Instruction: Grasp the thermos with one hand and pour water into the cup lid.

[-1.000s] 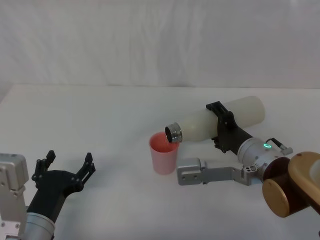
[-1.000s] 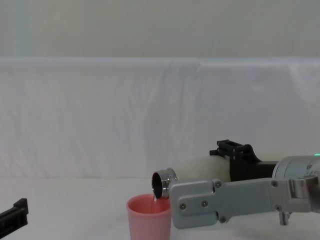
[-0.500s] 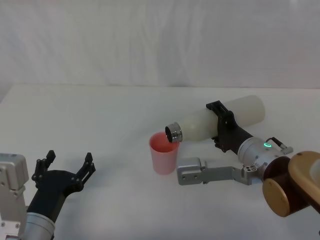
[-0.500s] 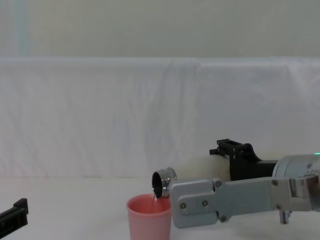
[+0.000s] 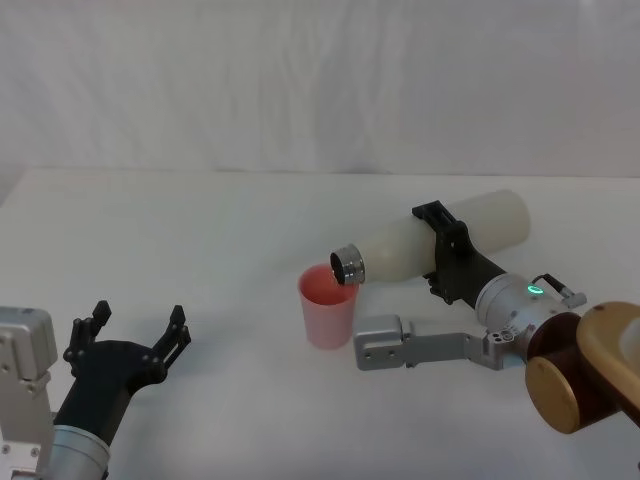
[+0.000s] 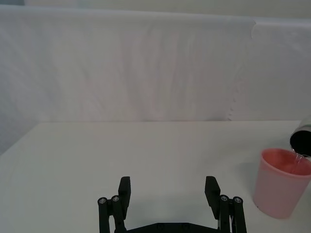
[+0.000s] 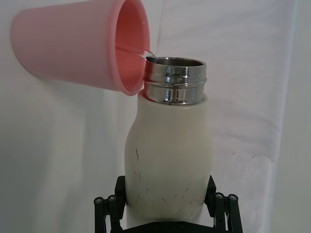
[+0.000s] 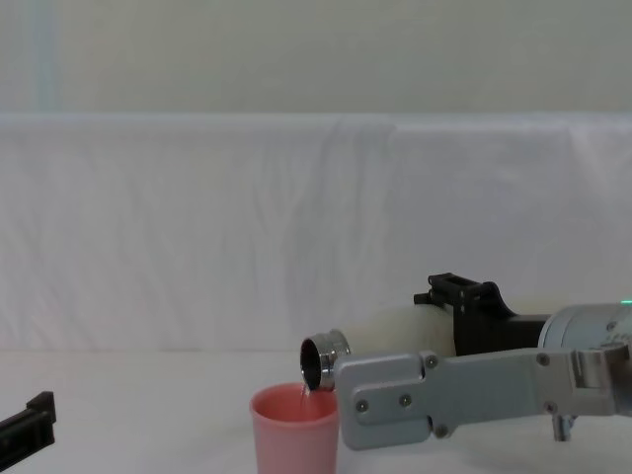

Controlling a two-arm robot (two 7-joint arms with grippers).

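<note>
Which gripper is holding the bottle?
The right gripper, clamped round the tilted bottle over the pink cup. The left gripper hangs open and empty.

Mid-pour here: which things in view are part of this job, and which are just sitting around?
In the job:
- thermos, tipped with its steel neck over the cup
- cup lid, upright on the table, taking a thin stream of water
- right gripper, clamped round the thermos body

Not in use:
- left gripper, open, parked at the near left
- table, white-covered
</note>
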